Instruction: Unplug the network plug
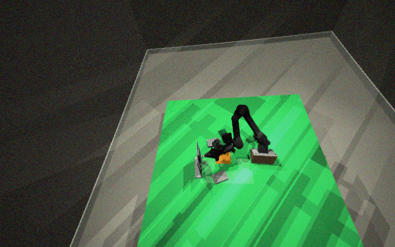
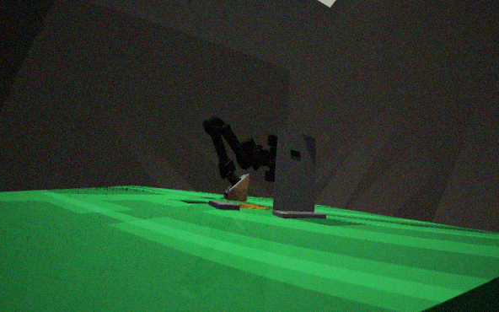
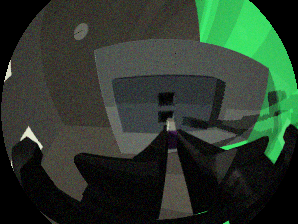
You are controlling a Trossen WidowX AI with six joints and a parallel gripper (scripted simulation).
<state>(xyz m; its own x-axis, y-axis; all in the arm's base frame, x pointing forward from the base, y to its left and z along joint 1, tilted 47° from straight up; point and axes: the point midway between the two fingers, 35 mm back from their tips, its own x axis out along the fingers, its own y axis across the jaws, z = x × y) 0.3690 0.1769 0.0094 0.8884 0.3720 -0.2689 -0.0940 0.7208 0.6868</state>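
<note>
The upright panel (image 1: 199, 164) (image 2: 295, 185) (image 3: 137, 92) stands in front of the arm. In the wrist view it shows an upper dark opening (image 3: 166, 98) and a lower dark opening (image 3: 165, 116). My gripper (image 1: 203, 155) (image 3: 171, 134) is shut on the plug (image 3: 172, 141), which shows as a small white and purple piece between the fingertips. The plug is just in front of the panel; whether its front end is still inside the socket cannot be told. The tab is too small to make out. The marked orange square (image 1: 225, 159) (image 2: 254, 207) lies below the gripper.
A grey plate (image 1: 220, 177) (image 2: 224, 205) lies on one side of the square. Another grey block (image 1: 212, 142) is on the other side. The arm's brown base block (image 1: 263, 157) (image 2: 238, 193) stands behind the square. The panel's foot (image 2: 299, 214) spreads along the table.
</note>
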